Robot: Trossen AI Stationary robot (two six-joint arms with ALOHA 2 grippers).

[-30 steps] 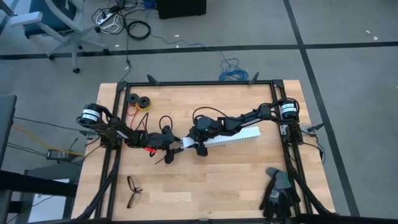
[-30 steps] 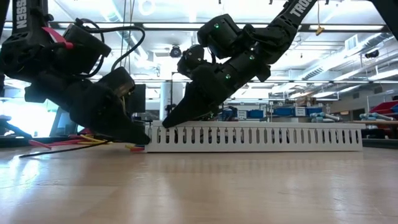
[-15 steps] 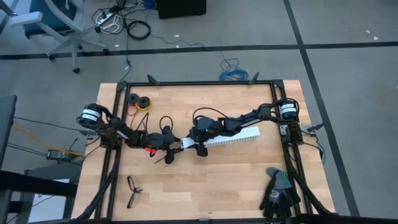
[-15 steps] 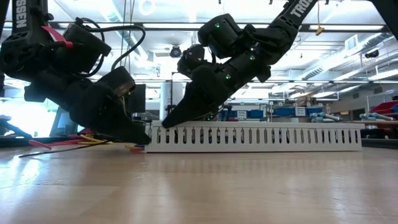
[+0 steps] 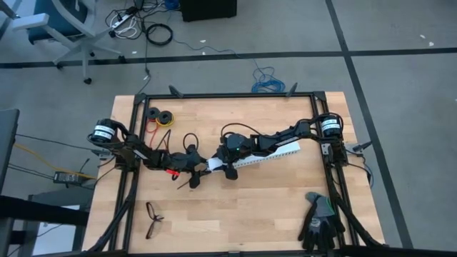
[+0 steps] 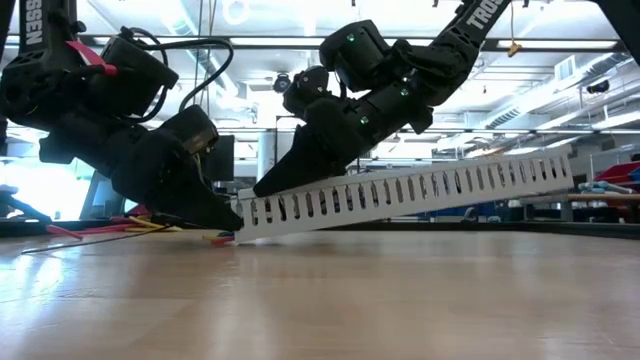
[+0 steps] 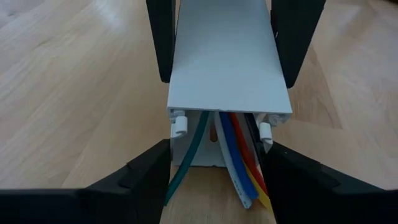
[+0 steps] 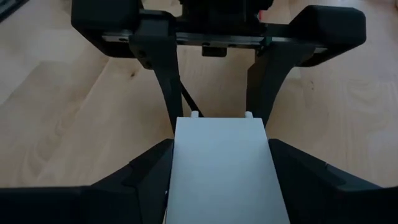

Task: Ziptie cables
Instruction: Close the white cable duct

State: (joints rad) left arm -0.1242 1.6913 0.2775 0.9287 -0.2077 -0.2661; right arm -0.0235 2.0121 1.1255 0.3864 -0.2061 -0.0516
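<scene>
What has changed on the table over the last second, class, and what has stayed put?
The white slotted strip has tilted: its far end rose while the end by the left gripper stayed low. The right gripper remains closed on it. The cables, eyeglasses and gloves kept their places.

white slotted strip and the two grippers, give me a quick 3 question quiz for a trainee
1. True or false: the white slotted strip lies flat on the table.
2. Which grippers hold the strip? A) left only B) right only C) both
3. Fill in: the coloured cables run ______ the strip's channel.

Key
1. False. In the low view one end rests by the left gripper, the other end is raised.
2. C. The right gripper clamps it too, near that same low end.
3. Inside, as the left wrist view shows.
</scene>
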